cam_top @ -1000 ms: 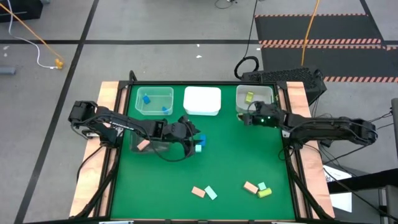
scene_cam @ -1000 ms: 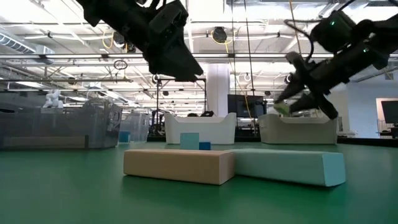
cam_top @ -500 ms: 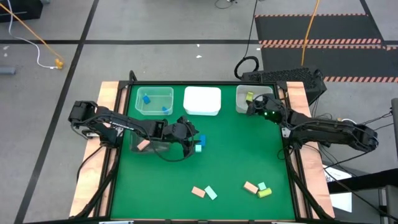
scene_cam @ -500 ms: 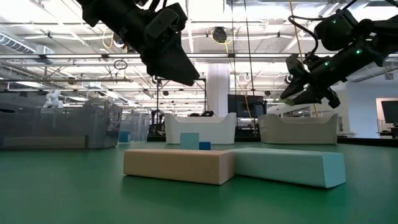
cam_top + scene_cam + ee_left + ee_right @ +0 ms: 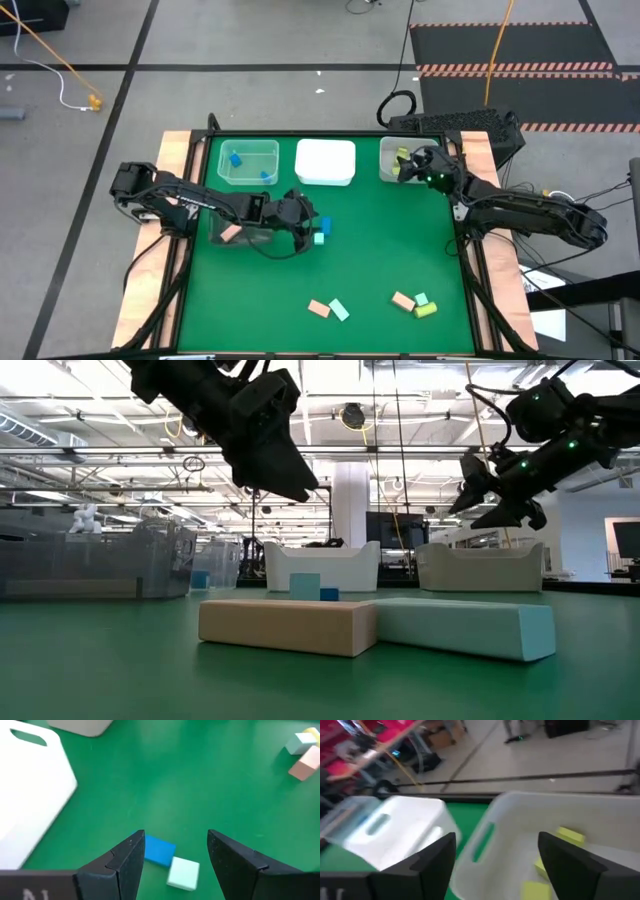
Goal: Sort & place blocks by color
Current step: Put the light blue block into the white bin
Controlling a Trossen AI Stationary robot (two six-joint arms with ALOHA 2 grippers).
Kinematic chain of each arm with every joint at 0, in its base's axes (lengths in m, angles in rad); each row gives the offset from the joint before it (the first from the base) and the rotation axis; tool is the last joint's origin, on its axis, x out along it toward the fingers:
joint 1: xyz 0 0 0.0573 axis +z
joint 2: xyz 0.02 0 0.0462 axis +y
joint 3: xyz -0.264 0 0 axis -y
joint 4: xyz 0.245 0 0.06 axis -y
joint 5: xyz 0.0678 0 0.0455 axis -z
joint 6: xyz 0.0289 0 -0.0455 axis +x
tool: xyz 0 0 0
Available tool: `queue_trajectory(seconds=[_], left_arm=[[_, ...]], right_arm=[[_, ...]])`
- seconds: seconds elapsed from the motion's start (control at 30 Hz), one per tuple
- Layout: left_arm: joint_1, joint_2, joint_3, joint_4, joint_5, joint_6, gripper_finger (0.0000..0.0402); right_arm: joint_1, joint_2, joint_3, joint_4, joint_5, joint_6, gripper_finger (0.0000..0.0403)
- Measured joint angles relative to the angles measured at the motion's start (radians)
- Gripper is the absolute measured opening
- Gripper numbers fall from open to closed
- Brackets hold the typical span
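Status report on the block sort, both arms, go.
Right gripper open, empty, over right bin holding yellow-green blocks. Left gripper open above blue block and mint block. Nothing in the way.

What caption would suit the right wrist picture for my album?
Open right claw above the white bin holding yellow-green blocks.

A green table (image 5: 370, 240) carries bins (image 5: 325, 162) and scattered blocks (image 5: 320, 309).
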Motion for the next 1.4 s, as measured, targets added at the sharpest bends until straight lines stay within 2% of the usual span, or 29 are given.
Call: queue_trajectory(seconds=[0.13,0.37,0.9,1.07,1.4], left_arm=[[-0.028,0.016,0.0,-0.009,0.011,0.018,0.0214],[-0.064,0.119,-0.002,-0.003,0.005,0.062,0.0214],[-0.063,0.28,-0.002,0.092,-0.004,0.117,0.0214],[-0.063,0.282,0.002,0.114,-0.05,0.094,0.0214],[-0.063,0.283,0.0,0.17,-0.054,0.112,0.0214]], right_arm=[[0.0,0.0,0.0,0.081,-0.065,-0.003,0.0283],[0.0,-0.002,0.001,0.184,-0.092,-0.003,0.029],[0.001,-0.002,0.001,0.176,-0.124,-0.006,0.029],[0.001,-0.002,0.001,0.176,-0.124,-0.01,0.029],[0.001,-0.002,0.001,0.175,-0.117,-0.014,0.029]])
